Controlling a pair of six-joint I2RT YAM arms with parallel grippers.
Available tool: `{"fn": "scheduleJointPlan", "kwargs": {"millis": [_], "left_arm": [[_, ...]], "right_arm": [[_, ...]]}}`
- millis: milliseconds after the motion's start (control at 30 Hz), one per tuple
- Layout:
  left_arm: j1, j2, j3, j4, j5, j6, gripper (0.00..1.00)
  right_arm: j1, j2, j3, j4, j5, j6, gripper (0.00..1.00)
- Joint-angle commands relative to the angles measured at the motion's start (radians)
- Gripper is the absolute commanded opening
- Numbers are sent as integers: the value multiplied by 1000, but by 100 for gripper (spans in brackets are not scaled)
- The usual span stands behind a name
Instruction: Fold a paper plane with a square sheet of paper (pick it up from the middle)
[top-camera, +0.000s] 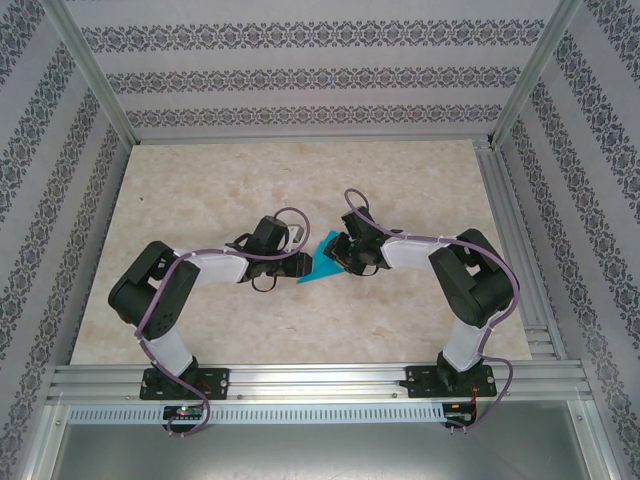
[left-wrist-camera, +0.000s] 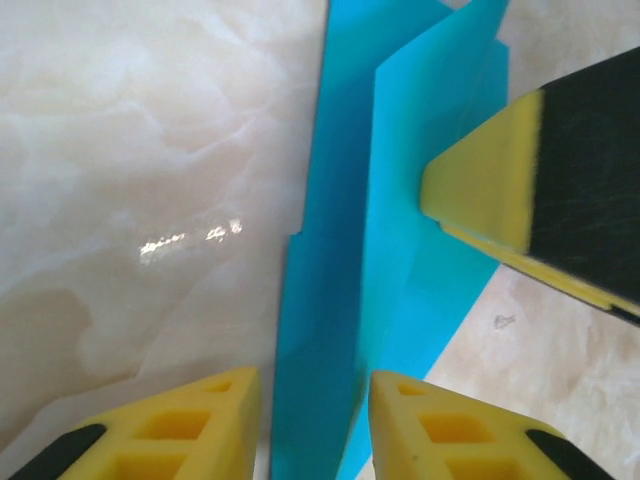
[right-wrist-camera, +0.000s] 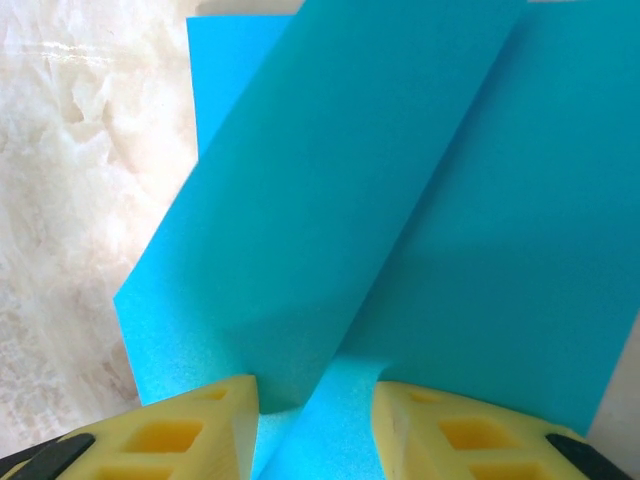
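Blue paper sheet (top-camera: 318, 265) lies mid-table (top-camera: 200, 180), partly folded, between both arms. Left tool (left-wrist-camera: 315, 390) narrow, straddles raised ridge of fold; real pinch or not, cannot tell. Right tool (right-wrist-camera: 315, 395) has jaws part-open, slanting flap rising between them, no clamp seen. Right fingertip (left-wrist-camera: 480, 195) rests on flat layer. Paper looks feather-light, limp, likely slippery on glossy table; creases easily, may tear if dragged. Best hold: along centre fold, where doubled layers give stiffness; loose edges would bend away.
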Motion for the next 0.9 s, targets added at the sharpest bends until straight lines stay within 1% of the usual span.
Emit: {"fn": "scheduleJointPlan", "kwargs": {"millis": [0, 133, 167, 333, 567, 733, 867], "left_arm": [[-3, -76, -8, 38, 24, -13, 36], [-7, -106, -43, 120, 58, -36, 36], [-7, -107, -42, 124, 65, -40, 35], [-13, -66, -17, 105, 99, -38, 27], [-16, 20, 53, 49, 126, -46, 22], [-16, 68, 80, 27, 116, -53, 19], [-15, 94, 94, 4, 79, -56, 18]], "right_arm": [[-10, 78, -71, -164, 169, 10, 39], [-10, 78, -72, -165, 169, 14, 39], [-10, 78, -73, -164, 171, 15, 39], [-10, 78, -72, -165, 170, 16, 39], [-9, 81, -73, -165, 169, 18, 35], [-9, 86, -75, -164, 168, 19, 35], [-7, 86, -75, -164, 169, 18, 35]]}}
